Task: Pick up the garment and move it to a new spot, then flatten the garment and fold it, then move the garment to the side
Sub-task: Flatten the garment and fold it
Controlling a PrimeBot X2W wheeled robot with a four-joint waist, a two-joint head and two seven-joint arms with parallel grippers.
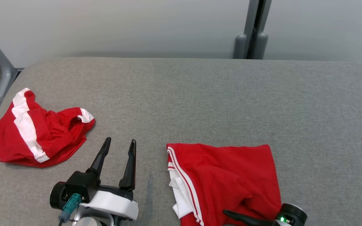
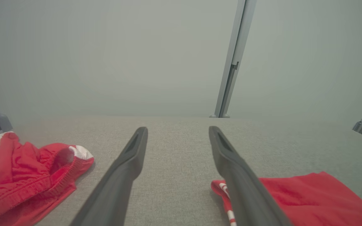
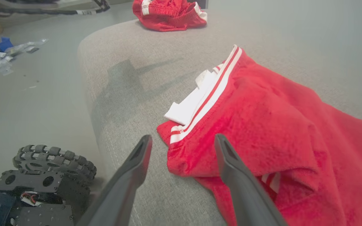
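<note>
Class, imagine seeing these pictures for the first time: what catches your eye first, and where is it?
A flat red garment with white stripes lies near the front edge of the grey surface, right of centre; a crumpled red garment sits far left. The open left pincer points between them.

Folded bright-red cloth garment (image 1: 231, 175): solid red, two thin white stripes down left edge, white underlayer. Crumpled red fabric garment (image 1: 52, 138): red w/ broad white band. Padded woven table (image 1: 200, 94): heathered grey thru-out. Left gripper (image 1: 120, 142): matte black.
</note>
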